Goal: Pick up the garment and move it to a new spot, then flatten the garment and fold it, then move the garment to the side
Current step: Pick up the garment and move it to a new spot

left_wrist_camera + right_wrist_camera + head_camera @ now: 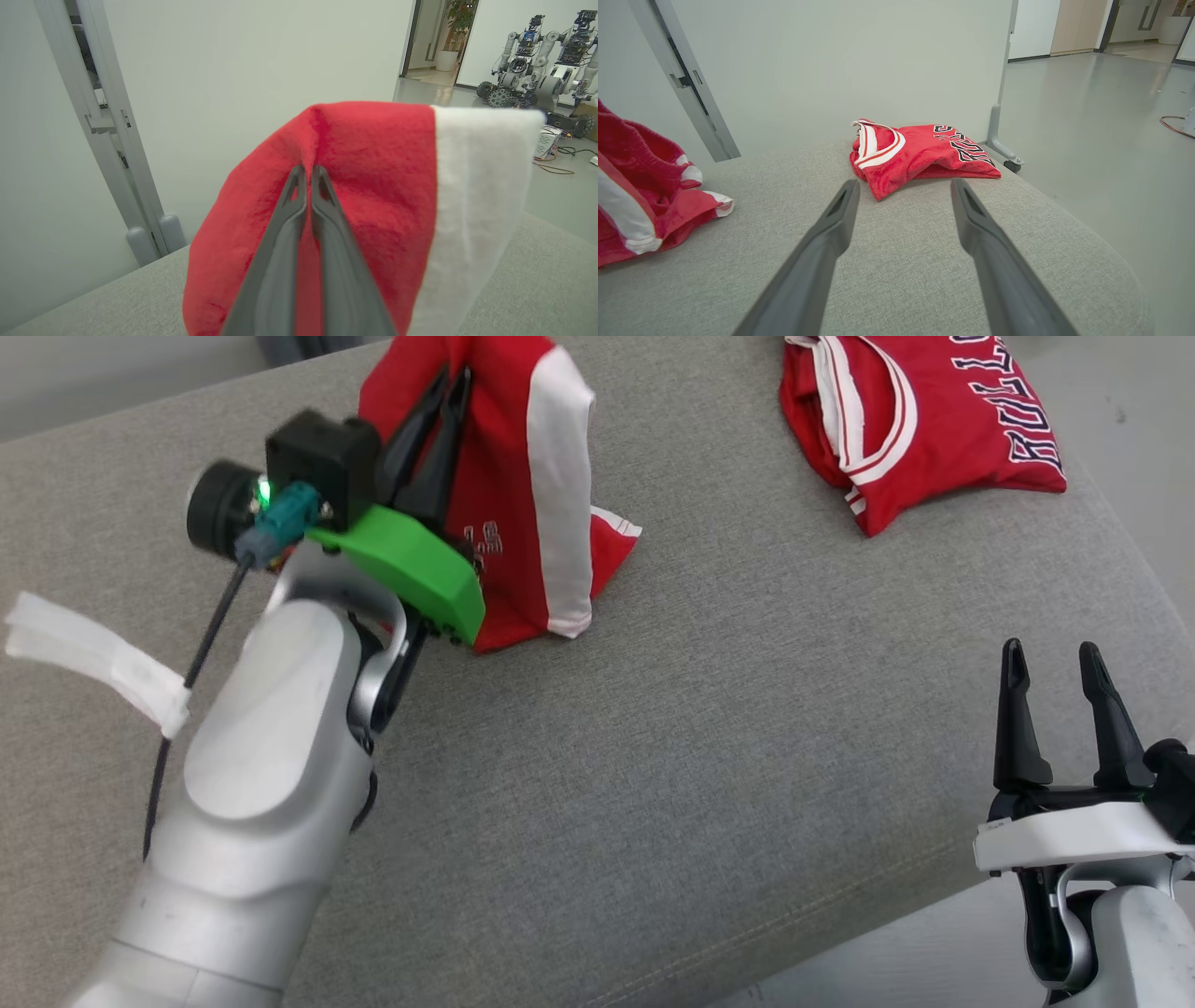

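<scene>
A red garment with white stripes (523, 495) hangs lifted above the grey cushion (700, 756), its lower end still touching the surface. My left gripper (448, 383) is shut on the garment's upper fold; in the left wrist view the dark fingers (306, 175) pinch the red cloth (373, 186). The same garment (640, 196) shows at the left edge of the right wrist view. My right gripper (1055, 658) stands open at the lower right with nothing between its fingers, and in its own view it is (903, 186) above bare cushion.
A folded red jersey with lettering (924, 420) lies at the far right of the cushion, also seen as the jersey (920, 151) ahead of the right gripper. The cushion's right edge drops to the floor (1111, 140). White tape (93, 653) hangs off my left arm's cable.
</scene>
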